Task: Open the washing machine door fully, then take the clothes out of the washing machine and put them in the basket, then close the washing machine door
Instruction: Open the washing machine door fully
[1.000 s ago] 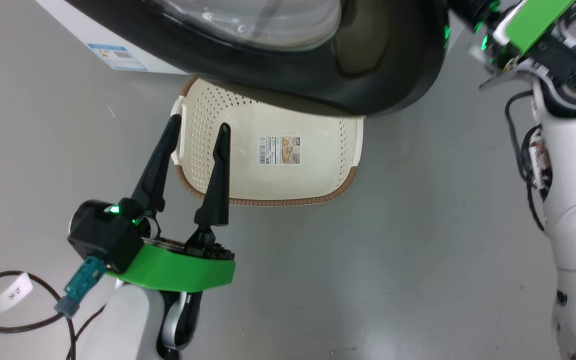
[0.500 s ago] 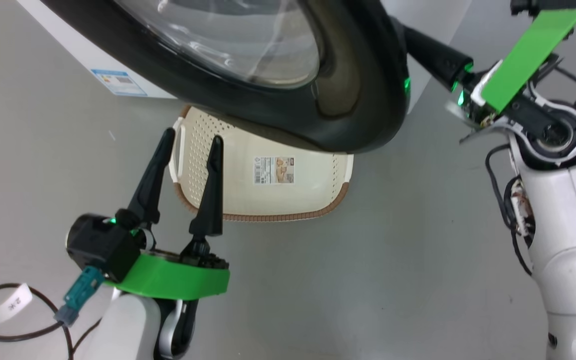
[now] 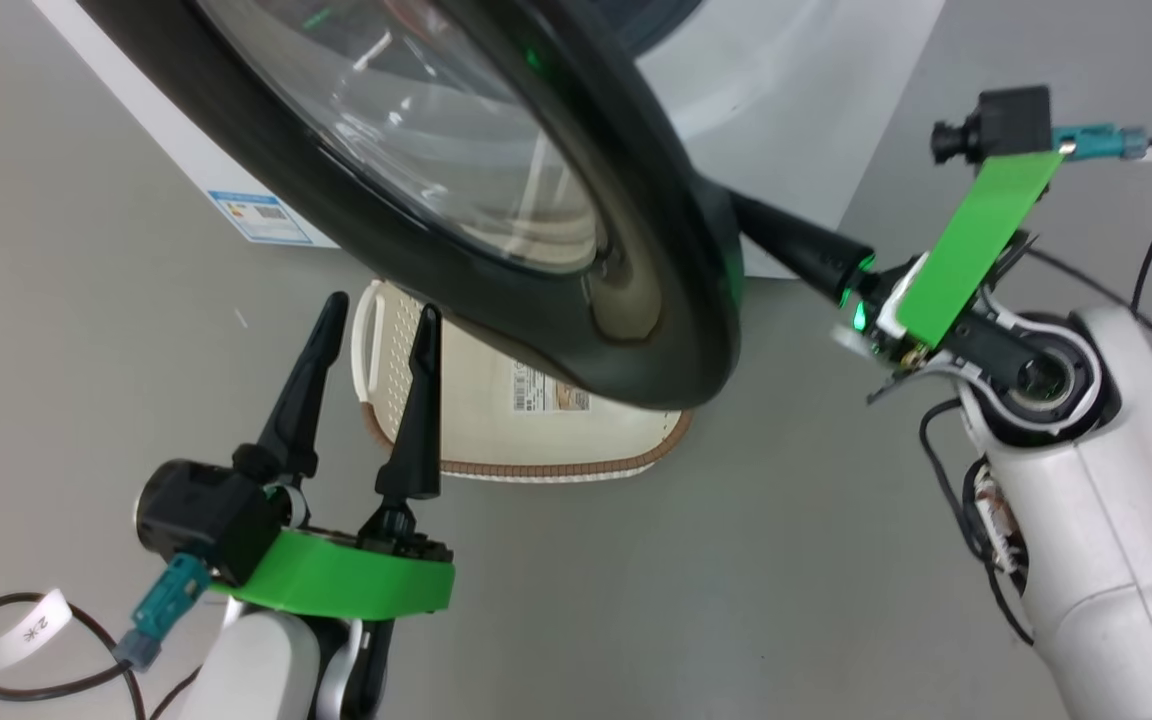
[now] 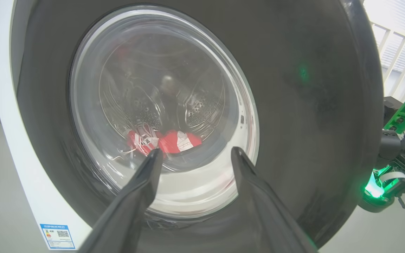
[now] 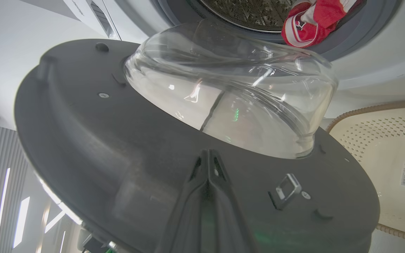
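While the washing machine door (image 3: 676, 250) hung part-open above the basket (image 3: 536, 468), I had one claw spread and one pinched.
My left gripper (image 3: 382, 303) hovered at the left, fingers wide apart with nothing between them, tips near the basket's left handle; the door stood swung out from the washing machine (image 3: 786, 90), its black rim hiding the basket's far end; through its glass I saw the clothes (image 4: 169, 140) lying red in the drum; my right gripper (image 5: 207, 156) was pinched together and empty, tips at the door's inner face beside the glass bowl; whether they touched it I could not tell.
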